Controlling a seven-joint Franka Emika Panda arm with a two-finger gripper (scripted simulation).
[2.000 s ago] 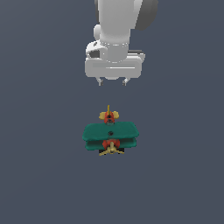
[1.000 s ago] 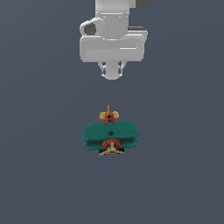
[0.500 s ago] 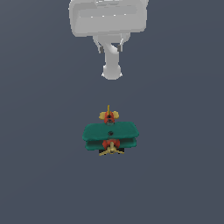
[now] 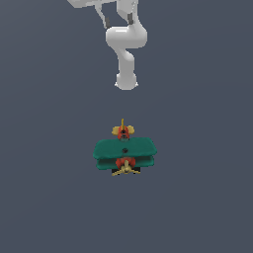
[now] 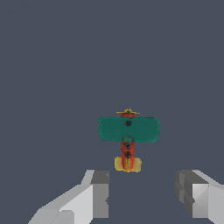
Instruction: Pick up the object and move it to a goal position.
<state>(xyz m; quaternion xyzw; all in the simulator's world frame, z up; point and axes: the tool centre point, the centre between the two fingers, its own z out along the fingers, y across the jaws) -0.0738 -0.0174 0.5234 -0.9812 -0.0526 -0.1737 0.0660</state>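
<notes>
While the plane (image 4: 124, 154) has been left untouched at the centre of the exterior view, just below the middle, the arm (image 4: 126, 47) has been swung steadily upward and back over the last two seconds. Two seconds ago the hand hung directly above the plane, fingers pointing down; now it has been lifted almost out of the top of the exterior frame, and only the two dark finger stubs (image 4: 130, 19) near the upper edge can be made out there. An elbow link of the arm is now seen hanging in the upper middle of the frame, above the plane and well apart from it.

In the wrist view the hand (image 5: 142, 192) is shown released, its two fingers spread wide with nothing between them, at the lower edge of the frame. The plane (image 5: 128, 135) lies on the surface (image 5: 52, 65) just right of centre, beyond the finger gap, green wings across, yellow tail toward the fingers, propeller away.

No grasp has been made. It is judged that the task is at its very start: the hand has been drawn away rather than closer, so a descent onto the plane, probably across the red body or the wings, remains to be done before any carrying.
</notes>
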